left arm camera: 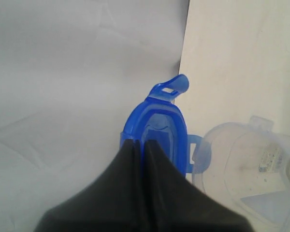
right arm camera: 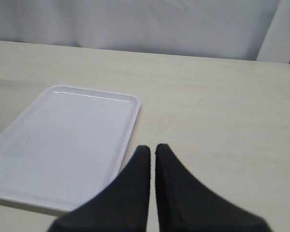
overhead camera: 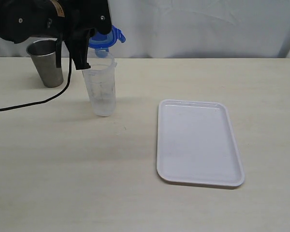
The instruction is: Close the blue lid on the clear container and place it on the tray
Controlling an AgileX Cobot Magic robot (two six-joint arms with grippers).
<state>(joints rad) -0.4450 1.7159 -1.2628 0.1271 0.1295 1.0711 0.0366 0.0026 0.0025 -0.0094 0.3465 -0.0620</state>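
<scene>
My left gripper (overhead camera: 90, 47) is shut on the blue lid (overhead camera: 108, 38) and holds it tilted, just above the rim of the clear container (overhead camera: 101, 89). The container stands upright and open on the table, left of the tray (overhead camera: 198, 145). In the left wrist view the black fingers (left arm camera: 130, 164) pinch one edge of the lid (left arm camera: 159, 113), and the container's open mouth (left arm camera: 251, 169) lies right beside it. My right gripper (right arm camera: 152, 147) is shut with nothing in it, hovering by the corner of the white tray (right arm camera: 63, 140); the exterior view does not show it.
A grey steel cup (overhead camera: 47, 63) stands at the back left, close behind the left arm. A black cable (overhead camera: 38, 102) trails over the table on the left. A white backdrop runs along the table's far edge.
</scene>
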